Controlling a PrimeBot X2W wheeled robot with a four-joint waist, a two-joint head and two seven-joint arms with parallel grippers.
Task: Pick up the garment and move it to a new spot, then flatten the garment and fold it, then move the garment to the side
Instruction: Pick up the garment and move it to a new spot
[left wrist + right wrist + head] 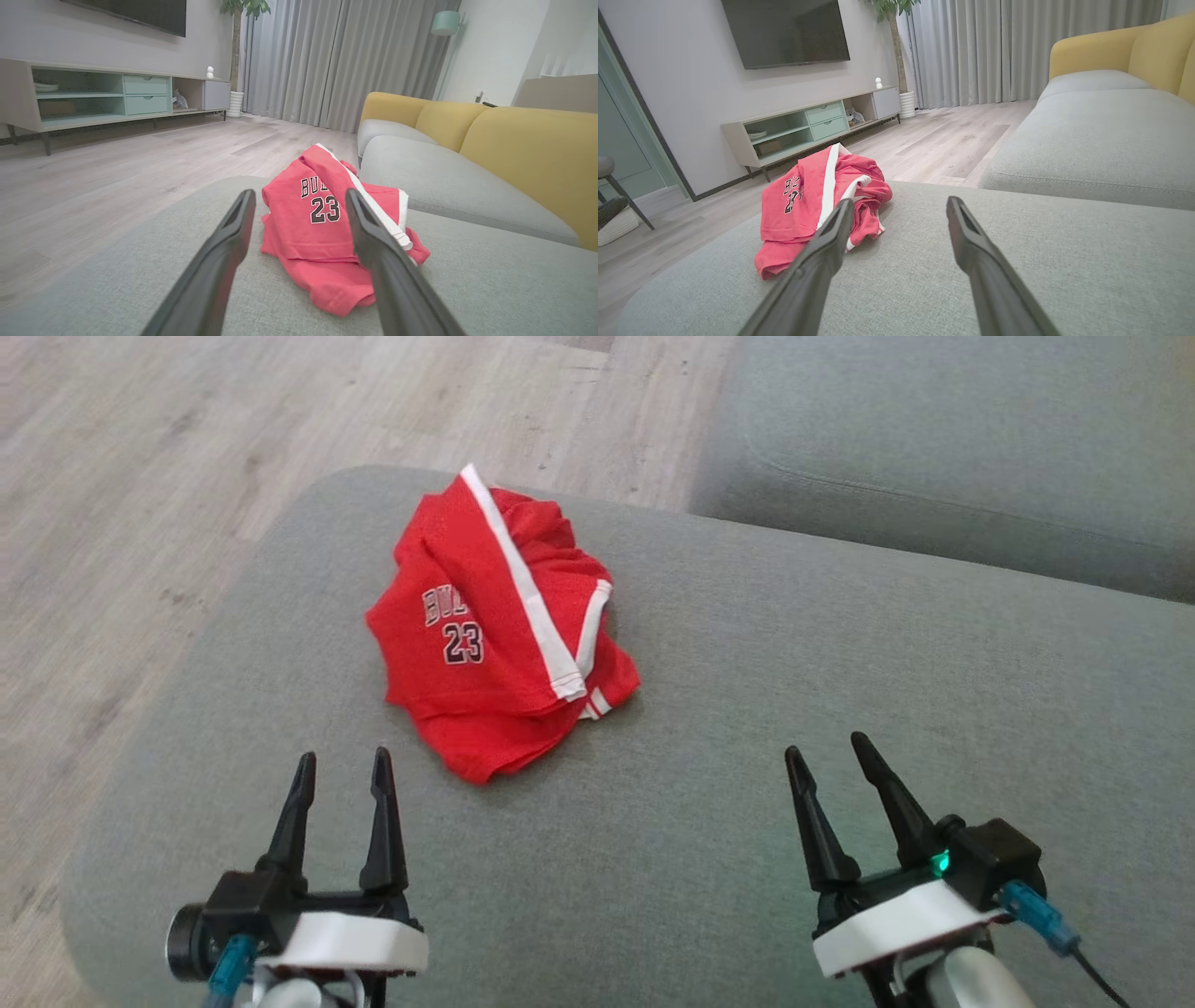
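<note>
The garment [495, 625] is a red jersey with white trim and the number 23, lying crumpled in a heap on a grey ottoman [747, 709]. My left gripper [343, 770] hovers open just short of the heap's near edge, nothing between its fingers. Well to the right of the garment, my right gripper [826, 754] stands open and empty above bare cushion. In the left wrist view the jersey [317, 219] lies straight ahead between the fingers [299, 198]. In the right wrist view the garment [808, 200] sits ahead to the left of the open gripper [899, 205].
A grey sofa seat [952, 439] with yellow backrests [528, 149] adjoins the ottoman at the back right. Wooden floor [140, 476] lies beyond the ottoman's left and far edges. A TV cabinet [808, 126] stands against the far wall.
</note>
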